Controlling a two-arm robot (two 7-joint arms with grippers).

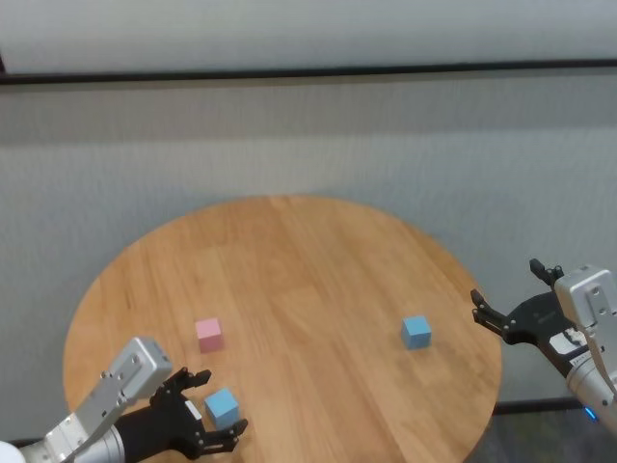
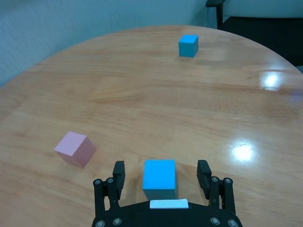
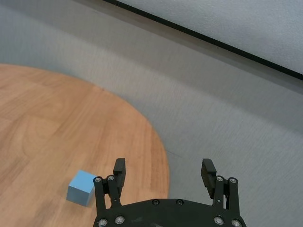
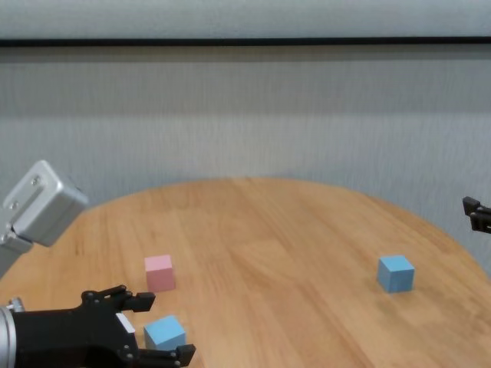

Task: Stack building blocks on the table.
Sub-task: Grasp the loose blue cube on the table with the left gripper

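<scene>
Three building blocks lie apart on the round wooden table (image 1: 318, 251). My left gripper (image 1: 220, 405) is open at the table's near left, its fingers on either side of a light blue block (image 1: 222, 407) with gaps showing in the left wrist view (image 2: 159, 177). The pink block (image 1: 209, 335) sits just beyond it, also in the left wrist view (image 2: 75, 148). The second light blue block (image 1: 416, 332) lies at the right. My right gripper (image 1: 506, 285) is open and empty, held off the table's right edge, above floor level, with that block (image 3: 81, 187) to its side.
A grey wall with a dark rail (image 1: 308, 72) stands behind the table. A dark chair (image 2: 255, 19) shows past the table's edge in the left wrist view. Dark floor (image 3: 227, 118) shows at the lower right in the head view.
</scene>
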